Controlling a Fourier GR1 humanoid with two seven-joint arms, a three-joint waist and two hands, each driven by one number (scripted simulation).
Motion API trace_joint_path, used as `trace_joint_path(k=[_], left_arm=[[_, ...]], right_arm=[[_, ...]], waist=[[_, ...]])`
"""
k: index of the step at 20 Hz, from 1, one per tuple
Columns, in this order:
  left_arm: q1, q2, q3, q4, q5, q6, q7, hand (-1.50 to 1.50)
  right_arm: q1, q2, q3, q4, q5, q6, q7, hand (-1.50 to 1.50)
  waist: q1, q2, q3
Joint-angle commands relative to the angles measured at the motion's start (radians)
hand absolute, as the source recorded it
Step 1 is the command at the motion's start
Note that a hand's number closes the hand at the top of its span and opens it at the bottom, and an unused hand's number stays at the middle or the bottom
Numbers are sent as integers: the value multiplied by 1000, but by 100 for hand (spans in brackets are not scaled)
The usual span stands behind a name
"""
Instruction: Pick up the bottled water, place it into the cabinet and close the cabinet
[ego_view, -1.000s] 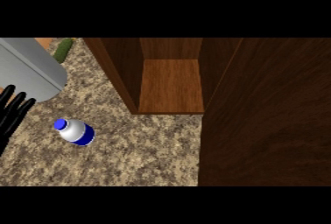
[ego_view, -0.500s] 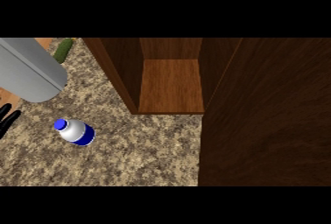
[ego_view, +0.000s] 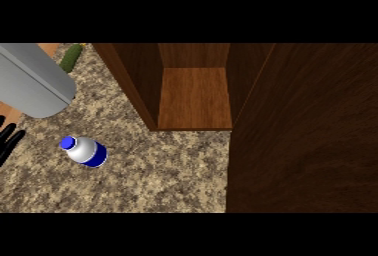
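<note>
The bottled water (ego_view: 84, 151) stood upright on the speckled granite table (ego_view: 162, 175), its blue cap toward ten o'clock and a blue band around its lower end toward four o'clock. It sat in the left part of the view, with nothing touching it.

At nine o'clock from the bottle, near but apart from it, black fingers of the left hand (ego_view: 9, 140) showed at the view's left edge. Only their tips were visible, lying fairly straight and side by side and holding nothing; the palm was cut off by the edge. A broad grey object stood in the upper left corner at eleven o'clock from the bottle, above the fingers.

At one to two o'clock from the bottle stood the wooden cabinet (ego_view: 193, 95), open, its lighter inner shelf visible between dark side walls and with nothing on it. The cabinet door (ego_view: 306, 135) filled the right side of the view at three o'clock, a large dark wood panel swung outward over the table.

At twelve o'clock from the bottle, beyond the grey object, a green cucumber (ego_view: 71, 57) lay near the table's far edge.
</note>
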Motion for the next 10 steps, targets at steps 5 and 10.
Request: trace_joint_path(k=[5, 10], left_arm=[[-26, -67, -12, 119, -206, 23, -134, -150], [-165, -27, -5, 442, -290, -16, -264, -150]], right_arm=[[142, -1, 7, -172, -20, 23, 5, -150], [179, -46, -61, -189, -88, 68, -29, -150]], waist=[[-2, -1, 0], [-15, 2, -1]])
